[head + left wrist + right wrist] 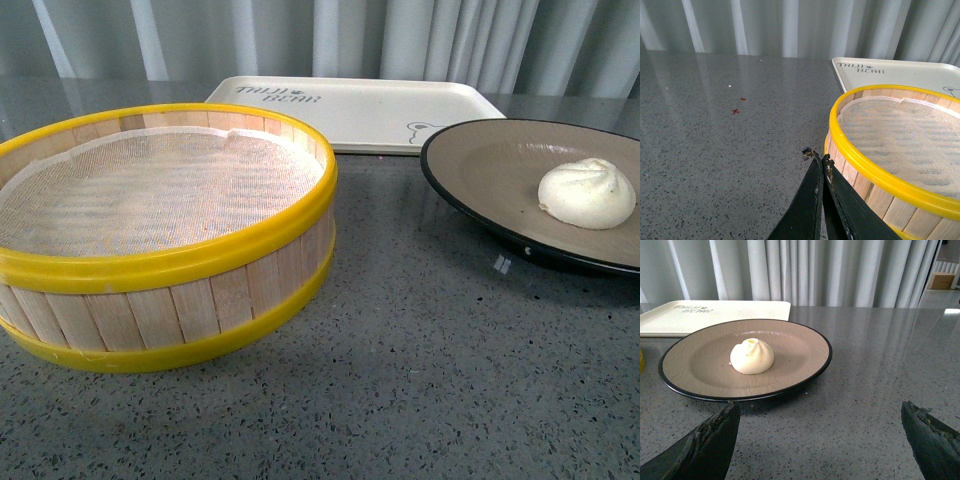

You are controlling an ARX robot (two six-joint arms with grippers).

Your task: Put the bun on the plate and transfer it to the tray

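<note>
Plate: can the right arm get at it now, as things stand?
Probably yes. The right gripper is open and faces the plate, and nothing stands between them. The bun lies on it.

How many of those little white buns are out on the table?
1. The bun sits on the black-rimmed plate, to the right of the steamer basket. No bun shows on the basket's liner, though its near rim hides a strip inside.

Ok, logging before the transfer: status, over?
Left gripper shut, empty. Right gripper open, facing plate. Bun on plate, plate not yet on tray. Steamer basket off to the side.
</note>
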